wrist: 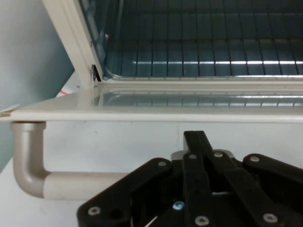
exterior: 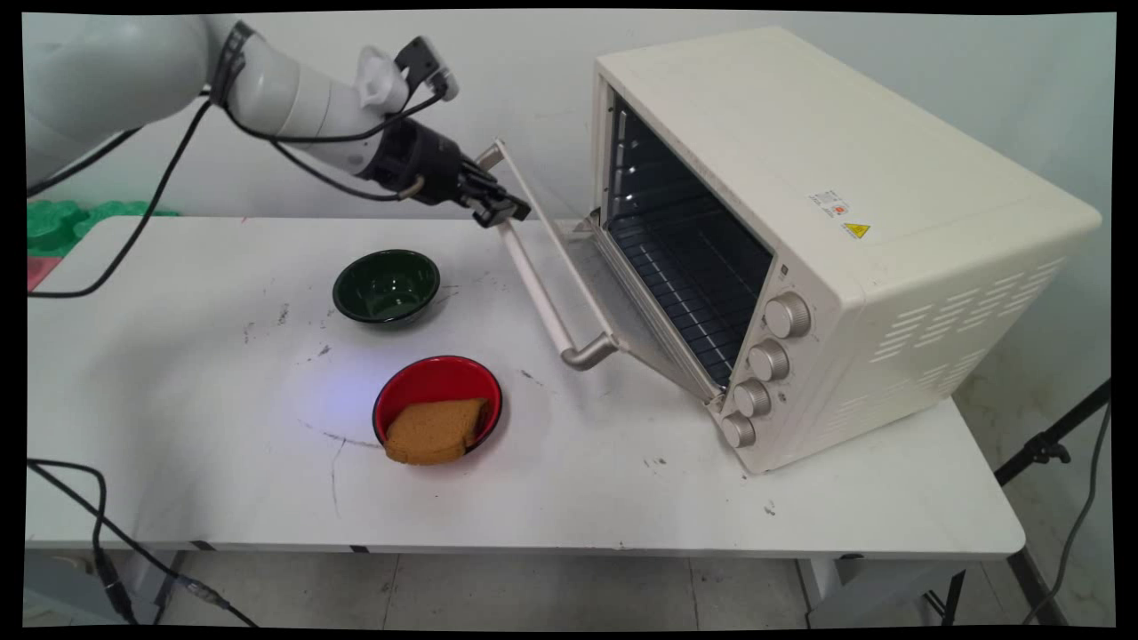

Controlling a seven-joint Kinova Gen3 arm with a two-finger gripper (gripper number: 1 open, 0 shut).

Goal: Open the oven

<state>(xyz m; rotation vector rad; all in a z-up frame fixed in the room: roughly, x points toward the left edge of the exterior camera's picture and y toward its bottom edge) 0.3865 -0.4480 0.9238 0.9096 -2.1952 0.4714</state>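
Note:
My gripper (exterior: 500,211) is at the far end of the handle (exterior: 544,298) of a cream toaster oven (exterior: 845,187), shut beside the bar. The oven door (exterior: 597,284) hangs partly open, tilted down towards the table. In the hand view the door's edge (wrist: 189,108) runs across the middle. Beyond it lies the wire rack (wrist: 213,52) inside the oven. The handle (wrist: 71,185) bends in from the left and passes behind the gripper (wrist: 201,142).
A red bowl (exterior: 425,378) holding a slice of brown bread (exterior: 436,431) sits near the table's front, left of the door. An empty dark green bowl (exterior: 387,284) stands behind it, under the arm. Black cables hang at the left.

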